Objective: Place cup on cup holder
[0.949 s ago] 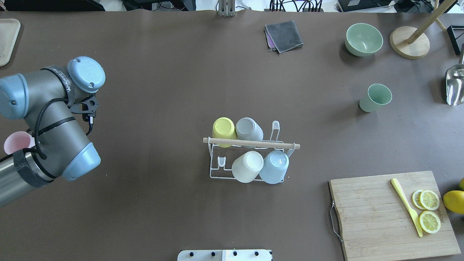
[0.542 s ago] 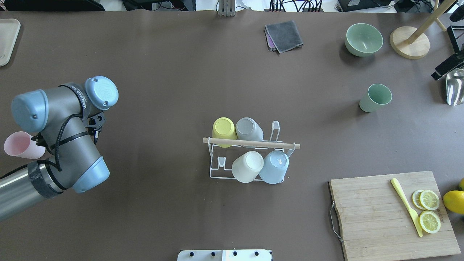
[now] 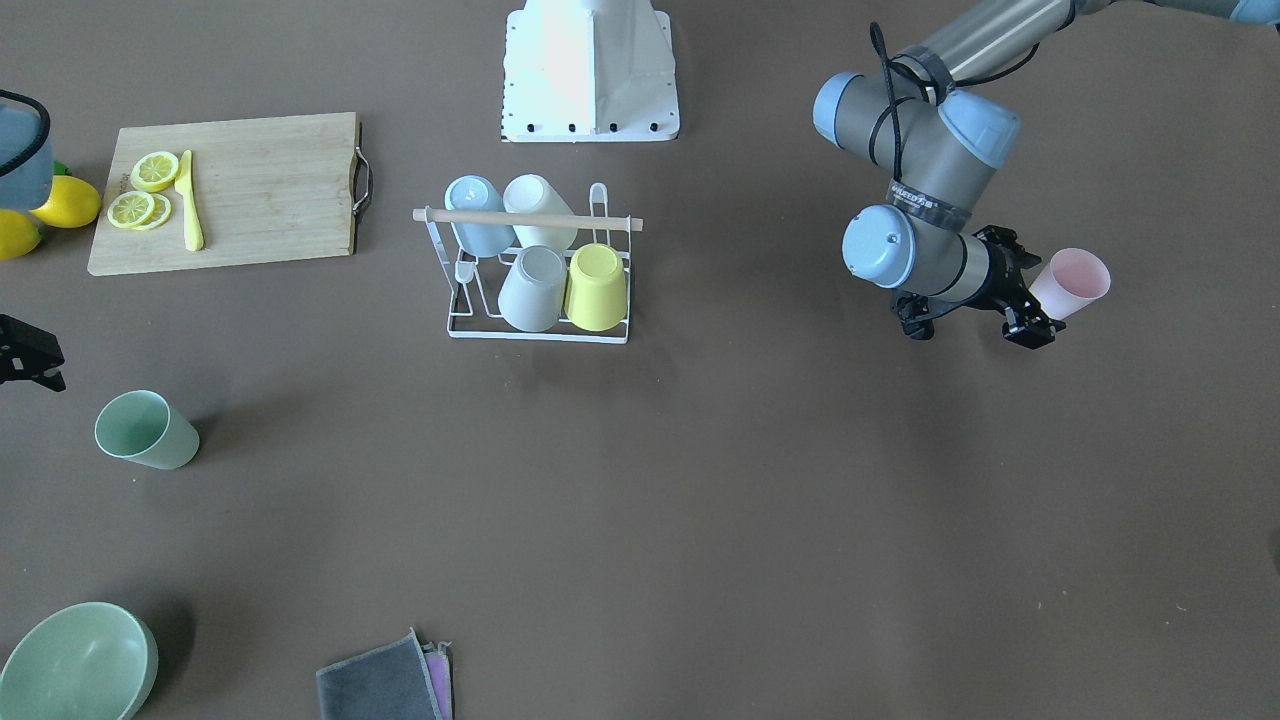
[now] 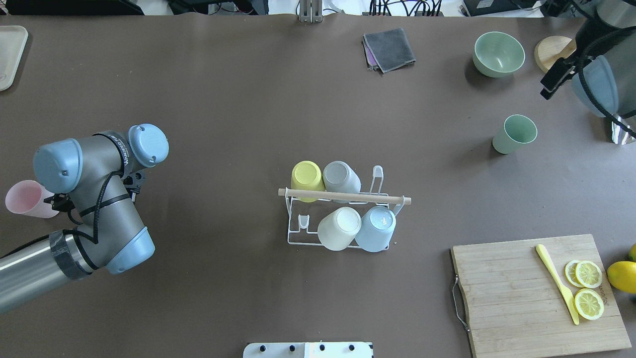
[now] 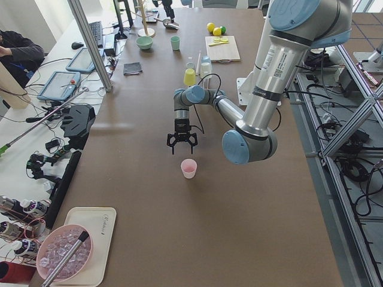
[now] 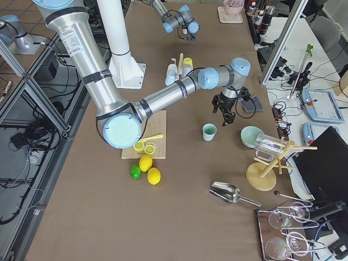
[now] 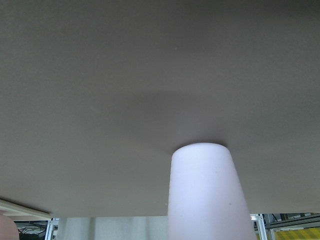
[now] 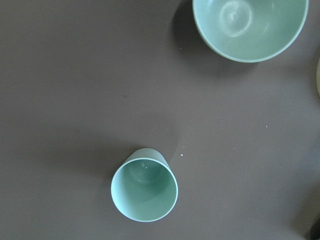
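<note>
The white wire cup holder (image 4: 298,242) with a wooden rod handle (image 4: 344,196) stands mid-table and holds a yellow, a grey, a white and a blue cup upside down. Two prongs are free. A pink cup (image 4: 22,199) stands upright at the left. My left gripper (image 3: 1025,290) lies level just beside it, open, its fingers not on the cup. The left wrist view shows the pink cup (image 7: 207,195) close ahead. A green cup (image 4: 515,133) stands upright at the far right. My right gripper (image 6: 225,118) hovers above it; it is open.
A green bowl (image 4: 498,53) and a folded grey cloth (image 4: 389,48) lie at the far side. A cutting board (image 4: 539,293) with lemon slices and a yellow knife sits near right. A metal scoop (image 6: 227,192) and a wooden stand (image 6: 261,175) lie beyond the green cup.
My left arm's wrist has swung rightwards and nearer, beside the pink cup, which has not moved. My right arm has come into view at the far right, above the green cup.
</note>
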You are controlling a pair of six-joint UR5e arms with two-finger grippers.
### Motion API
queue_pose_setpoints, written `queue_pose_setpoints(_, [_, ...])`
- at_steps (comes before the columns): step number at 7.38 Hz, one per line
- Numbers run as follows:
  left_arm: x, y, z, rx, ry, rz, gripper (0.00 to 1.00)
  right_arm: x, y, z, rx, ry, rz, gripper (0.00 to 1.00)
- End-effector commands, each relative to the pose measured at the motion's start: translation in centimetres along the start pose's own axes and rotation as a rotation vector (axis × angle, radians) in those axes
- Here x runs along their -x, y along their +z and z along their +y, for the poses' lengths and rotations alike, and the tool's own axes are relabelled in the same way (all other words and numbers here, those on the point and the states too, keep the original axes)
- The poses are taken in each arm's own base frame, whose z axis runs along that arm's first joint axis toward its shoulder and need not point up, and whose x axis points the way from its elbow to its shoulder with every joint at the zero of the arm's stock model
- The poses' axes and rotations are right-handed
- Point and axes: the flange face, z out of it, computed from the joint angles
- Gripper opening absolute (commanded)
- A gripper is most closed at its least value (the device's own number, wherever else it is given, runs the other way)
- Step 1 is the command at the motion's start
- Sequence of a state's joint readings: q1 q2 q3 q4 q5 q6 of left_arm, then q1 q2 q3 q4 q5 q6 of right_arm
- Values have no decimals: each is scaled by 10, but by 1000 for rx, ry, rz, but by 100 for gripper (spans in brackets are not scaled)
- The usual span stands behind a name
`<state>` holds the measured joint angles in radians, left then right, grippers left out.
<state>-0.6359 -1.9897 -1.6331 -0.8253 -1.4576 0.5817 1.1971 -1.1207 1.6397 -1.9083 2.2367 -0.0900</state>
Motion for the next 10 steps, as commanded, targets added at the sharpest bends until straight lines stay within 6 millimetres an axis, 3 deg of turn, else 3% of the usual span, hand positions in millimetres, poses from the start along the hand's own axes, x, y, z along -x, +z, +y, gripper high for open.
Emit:
queue_pose_setpoints(1, [-4, 12, -1, 17, -54, 9, 98, 34, 7, -19, 62, -28, -5, 100])
queue_pose_setpoints(2, [-5, 18, 0, 22, -85, 15, 98, 54, 10, -38, 115, -47, 33, 100])
queue_pose_setpoints(4, [-5, 36, -7, 4, -89, 6, 98, 55, 11, -80, 196, -78, 50, 100])
queue_pose_setpoints(6, [-4, 56, -13, 0, -90, 3, 98, 35, 50, -94, 303, -123, 15, 100])
queue_pose_setpoints(7, [-6, 69, -11, -2, -89, 4, 98, 28, 68, -114, 365, -183, -2, 100])
queue_pose_setpoints(8, [-9, 77, -10, 4, -88, 9, 98, 35, 68, -136, 400, -196, 10, 100])
queue_pose_setpoints(10, [-10, 82, -8, 7, -87, 11, 98, 75, 70, -146, 479, -209, 28, 100])
